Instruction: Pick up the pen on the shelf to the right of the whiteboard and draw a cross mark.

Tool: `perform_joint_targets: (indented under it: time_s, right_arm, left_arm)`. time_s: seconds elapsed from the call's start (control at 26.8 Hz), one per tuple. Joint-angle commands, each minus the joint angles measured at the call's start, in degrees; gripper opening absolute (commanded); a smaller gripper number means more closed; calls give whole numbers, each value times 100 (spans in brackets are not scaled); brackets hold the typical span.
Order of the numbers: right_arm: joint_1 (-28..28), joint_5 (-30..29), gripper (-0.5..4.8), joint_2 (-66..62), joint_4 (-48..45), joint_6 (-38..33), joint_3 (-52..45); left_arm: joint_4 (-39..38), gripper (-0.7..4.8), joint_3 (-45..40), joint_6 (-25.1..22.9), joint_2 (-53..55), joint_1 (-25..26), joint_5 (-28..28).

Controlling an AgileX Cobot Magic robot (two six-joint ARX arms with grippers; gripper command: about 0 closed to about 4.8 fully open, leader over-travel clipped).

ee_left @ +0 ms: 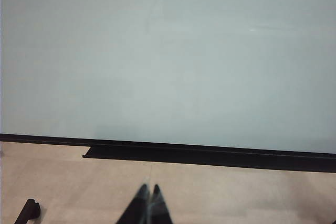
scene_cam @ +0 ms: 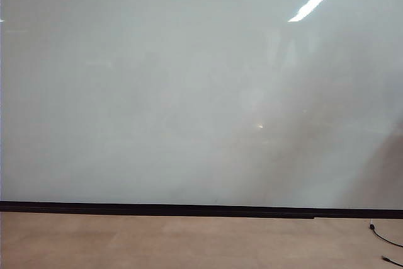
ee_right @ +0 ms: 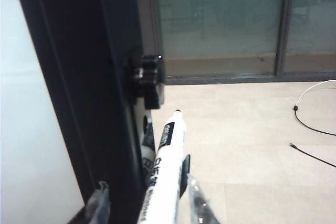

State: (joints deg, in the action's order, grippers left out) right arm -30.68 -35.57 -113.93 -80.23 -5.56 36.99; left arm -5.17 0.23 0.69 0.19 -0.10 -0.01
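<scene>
- Beyond the left gripper (ee_left: 149, 199), well ahead of its tips: whiteboard (ee_left: 168, 56), bare, dark strip (ee_left: 210, 156) along the bottom edge. No cross mark seen on it in any view.
- Left gripper: fingertips pressed together, nothing between them; low over the pale floor (ee_left: 236, 192), pointing at the board. Judged parked, since the pen lies on the other side.
- Exterior view: neither arm visible; board blank, thin black cable (scene_cam: 384, 239) lying on the floor at lower right.
- Right gripper (ee_right: 147, 203): at the board's dark side frame (ee_right: 89, 77), pointing along it.
- Pen (ee_right: 165, 171): between the right fingers (ee_right: 97, 200), white barrel running away from the wrist, dark end farthest out. Looks propped against the frame beside a black knob (ee_right: 147, 80); shelf itself not made out.
- Right jaws part-open, one finger on each side of the barrel; contact not confirmable, firm grip not claimed.
- Judgement: grasp stage, drawing not begun. Straddling the barrel suits a pinch across its narrow width.
</scene>
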Motion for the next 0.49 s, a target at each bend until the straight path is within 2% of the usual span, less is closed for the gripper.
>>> perform_joint_targets:
  time_s: [0.04,0.26,0.3,0.41,0.49]
  right_arm:
    - [-4,7,197,20,-87,-20,42]
    - [-4,11,196,20,-87,-20,52]
    - [-4,9,166,20,-87,-20,55]
    - [-4,4,1,20,-87,7,55]
    - [-7,7,-8,20,-87,22,55]
  left_arm:
    - [52,-4,15,-24,0,-2,20]
    - [52,-4,15,-22,0,-2,20]
    - [52,-4,15,-24,0,-2,20]
    - [52,-4,15,-24,0,-2,20]
    - [52,-5,15,-24,0,-2,20]
